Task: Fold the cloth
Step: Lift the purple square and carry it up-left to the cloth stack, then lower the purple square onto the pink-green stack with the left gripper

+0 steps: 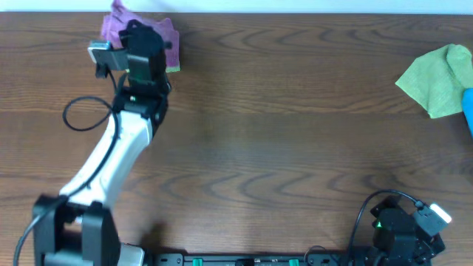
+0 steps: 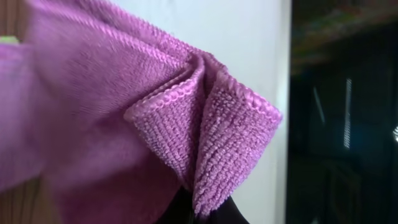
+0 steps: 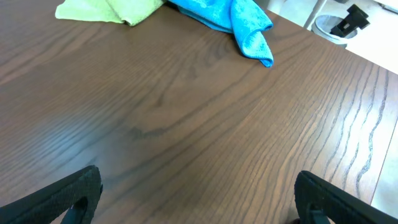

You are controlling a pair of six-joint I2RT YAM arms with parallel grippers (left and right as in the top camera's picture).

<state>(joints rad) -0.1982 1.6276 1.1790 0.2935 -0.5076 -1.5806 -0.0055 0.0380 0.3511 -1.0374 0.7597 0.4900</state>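
Note:
A purple cloth (image 1: 117,26) lies bunched at the far left edge of the table, partly under my left arm. My left gripper (image 1: 145,38) is over it and shut on a fold of the purple cloth (image 2: 205,124); the black fingertips (image 2: 199,211) pinch its edge, which fills the left wrist view. My right gripper (image 3: 199,199) is open and empty, low over bare wood near the front right of the table; its arm shows in the overhead view (image 1: 403,229).
A green cloth (image 1: 440,77) lies at the far right, with a blue cloth (image 1: 468,111) next to it at the table's right edge. Both show in the right wrist view, green (image 3: 106,9) and blue (image 3: 233,18). A small green patch (image 1: 173,69) peeks from under the purple cloth.

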